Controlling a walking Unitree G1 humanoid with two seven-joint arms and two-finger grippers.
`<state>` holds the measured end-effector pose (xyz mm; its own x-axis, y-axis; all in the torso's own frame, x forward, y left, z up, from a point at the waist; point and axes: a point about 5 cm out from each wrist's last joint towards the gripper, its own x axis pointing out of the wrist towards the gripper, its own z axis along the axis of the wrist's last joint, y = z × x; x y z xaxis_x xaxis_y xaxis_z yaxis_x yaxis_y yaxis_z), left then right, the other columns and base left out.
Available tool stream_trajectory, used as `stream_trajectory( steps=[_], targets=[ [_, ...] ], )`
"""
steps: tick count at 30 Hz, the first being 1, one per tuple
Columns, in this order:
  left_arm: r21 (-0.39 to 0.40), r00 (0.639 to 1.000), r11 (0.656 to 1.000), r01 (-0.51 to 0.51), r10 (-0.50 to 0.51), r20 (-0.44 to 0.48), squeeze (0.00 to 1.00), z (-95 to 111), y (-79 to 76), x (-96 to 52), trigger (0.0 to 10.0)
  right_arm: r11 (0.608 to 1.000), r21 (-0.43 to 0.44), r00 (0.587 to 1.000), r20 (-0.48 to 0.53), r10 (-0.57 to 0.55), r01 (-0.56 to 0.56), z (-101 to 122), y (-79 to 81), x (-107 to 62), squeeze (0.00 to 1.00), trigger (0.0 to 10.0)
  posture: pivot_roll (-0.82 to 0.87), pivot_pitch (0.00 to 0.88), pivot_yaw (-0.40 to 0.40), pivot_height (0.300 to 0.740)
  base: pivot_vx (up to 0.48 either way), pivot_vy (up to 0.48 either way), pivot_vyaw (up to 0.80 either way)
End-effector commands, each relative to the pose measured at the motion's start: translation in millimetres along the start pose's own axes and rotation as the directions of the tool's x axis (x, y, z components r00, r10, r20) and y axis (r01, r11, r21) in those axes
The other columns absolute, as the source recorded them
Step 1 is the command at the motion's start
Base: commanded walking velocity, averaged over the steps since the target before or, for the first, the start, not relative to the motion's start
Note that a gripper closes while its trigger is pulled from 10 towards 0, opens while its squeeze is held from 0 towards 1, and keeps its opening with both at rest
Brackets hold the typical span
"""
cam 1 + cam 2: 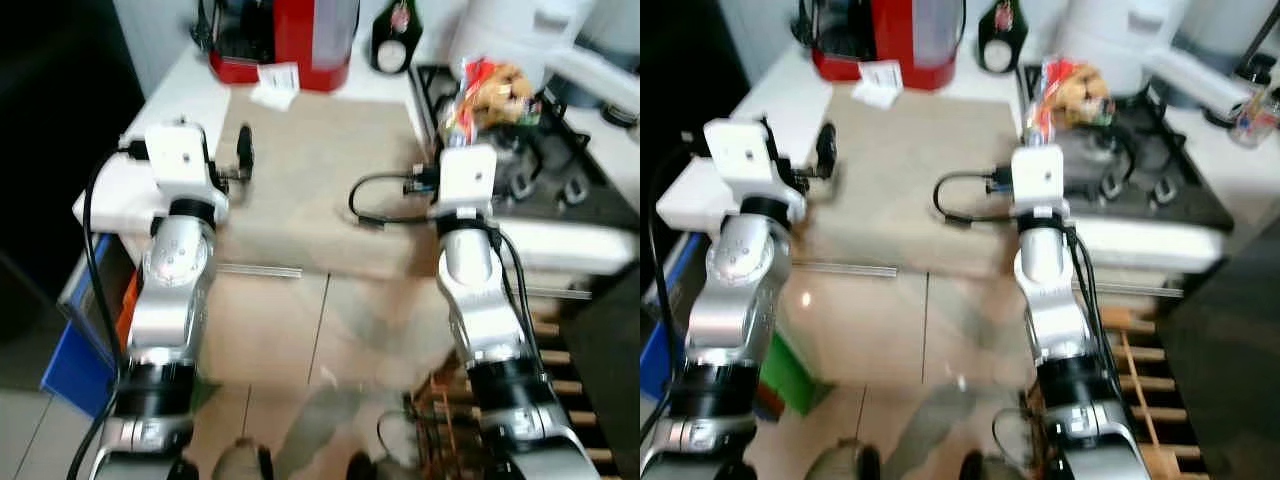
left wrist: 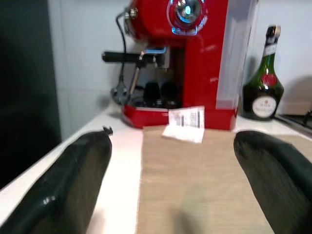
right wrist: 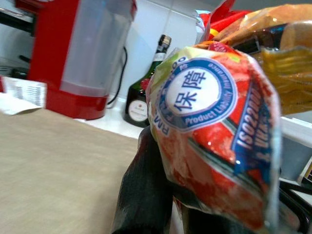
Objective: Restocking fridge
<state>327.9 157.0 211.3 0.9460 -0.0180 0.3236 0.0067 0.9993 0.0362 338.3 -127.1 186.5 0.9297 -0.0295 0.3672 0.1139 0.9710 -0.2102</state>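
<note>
The counter [image 1: 310,170] carried a red coffee machine [image 1: 285,40] at its back. Over the counter's hob edge, the right gripper [image 3: 161,204] clamped a snack bag [image 1: 490,95]. Over its left side, the left gripper [image 2: 170,170] stood spread, holding nothing.

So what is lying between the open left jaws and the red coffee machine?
Bare beige mat, then a paper receipt against the coffee machine, in the left wrist view.

Glossy plastic snack bag [image 3: 219,126]; matt woven mat [image 1: 320,170].
</note>
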Motion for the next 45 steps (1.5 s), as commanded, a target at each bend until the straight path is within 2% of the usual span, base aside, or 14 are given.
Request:
stream_trajectory(
  steps=[1,16,22,27,31,35,36,37,41,45],
  targets=[
    [-0.005,1.000,1.000,0.016,-0.016,0.007,0.00,3,-3.3,3.3,10.0,1.000,0.008,1.000,0.022,-0.012,0.012,6,-0.2,4.7,0.00,0.0,0.06,0.000,-0.040,0.740,-0.274,0.000,0.00],
    [-0.011,0.999,0.999,0.043,-0.043,0.011,0.00,3,-8.0,6.8,10.0,0.999,-0.005,0.999,-0.008,-0.036,0.036,-1,-7.6,1.8,0.00,0.0,0.05,0.000,-0.028,0.740,-0.269,0.000,0.00],
    [-0.013,0.998,0.998,0.056,-0.056,0.014,0.00,4,-8.6,9.5,10.0,0.993,0.068,0.985,-0.152,-0.088,0.099,-23,-18.0,-7.3,0.00,0.0,0.03,0.000,-0.018,0.740,-0.247,0.000,0.00],
    [-0.011,0.996,0.996,0.090,-0.090,-0.015,0.00,-1,-11.5,7.3,10.0,0.990,0.052,0.975,-0.186,-0.119,0.131,-32,-24.5,-18.6,0.00,0.0,0.03,0.000,0.023,0.740,-0.049,0.000,0.00],
    [-0.007,0.992,0.992,0.123,-0.123,-0.026,0.00,-3,-15.2,5.1,10.0,0.985,0.055,0.971,-0.186,-0.150,0.163,-31,-28.0,-21.8,0.00,0.0,0.03,0.000,0.044,0.740,0.000,0.000,0.00],
    [-0.013,0.991,0.991,0.133,-0.134,-0.031,0.00,-2,-17.5,4.5,10.0,0.979,0.083,0.959,-0.233,-0.161,0.185,-35,-28.9,-27.4,0.00,0.0,0.03,0.000,0.050,0.740,0.000,0.000,0.00],
    [-0.019,0.990,0.991,0.132,-0.133,-0.046,0.00,-6,-17.0,2.5,10.0,0.973,0.130,0.938,-0.318,-0.140,0.189,-45,-24.2,-36.5,0.00,0.0,0.03,0.000,0.047,0.740,0.000,0.000,0.00],
    [-0.021,0.990,0.991,0.130,-0.131,-0.051,0.00,-7,-17.2,1.1,10.0,0.971,0.147,0.929,-0.347,-0.128,0.189,-48,-22.9,-40.5,0.00,0.0,0.03,0.000,0.046,0.740,0.000,0.000,0.00],
    [-0.064,0.991,0.992,0.108,-0.113,-0.077,0.00,-15,-21.2,-4.6,10.0,0.985,0.105,0.936,-0.338,-0.098,0.140,-51,-25.3,-47.3,0.00,0.0,0.00,0.000,0.031,0.740,0.000,0.000,0.00],
    [-0.121,0.989,0.988,0.093,-0.106,-0.102,0.00,-22,-30.1,-6.0,10.0,0.994,0.058,0.947,-0.313,-0.072,0.095,-45,-30.6,-45.2,0.00,0.0,-0.04,0.000,0.016,0.740,0.000,0.000,0.00]
  ],
)
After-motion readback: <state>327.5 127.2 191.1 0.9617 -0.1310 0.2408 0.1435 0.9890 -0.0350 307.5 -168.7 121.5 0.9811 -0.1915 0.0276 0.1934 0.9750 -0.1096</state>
